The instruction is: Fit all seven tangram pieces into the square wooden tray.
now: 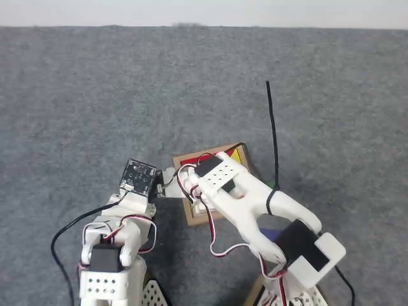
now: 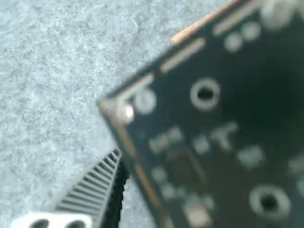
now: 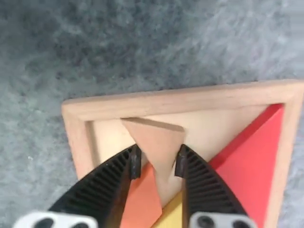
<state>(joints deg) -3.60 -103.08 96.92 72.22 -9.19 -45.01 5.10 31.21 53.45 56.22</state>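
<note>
The tray (image 3: 175, 100) sat on the grey worktop (image 1: 95, 95), near the front & btwn the two arms. The right arm (image 1: 255, 204) leaned over it & hid most of it in the high view. The right jaws pinched a tan triangle (image 3: 156, 140). The pads (image 3: 136, 161) pressed on its two slanted sides, w/ the tip pointing back btwn the jaws & the flat side facing a tray wall. The triangle was over the tray near one corner, just beside that wall. It was not clear if it touched the tray floor. Bare pale floor showed on both sides of it. A red piece (image 3: 259, 156) lay in the tray along the next wall, w/ its tip in the other corner. An orange piece (image 3: 142, 199) & a yellow piece (image 3: 172, 214) lay in the tray under the jaws, side by side, w/ yellow btwn orange & red. The left arm (image 1: 121, 236) stood just beside the tray. Its wrist view had a dark board (image 2: 213, 142) w/ round holes, very close & blurry, w/ grey worktop behind. No way to see how the left jaws stood. A thin black strip stuck up from the right arm.
</note>
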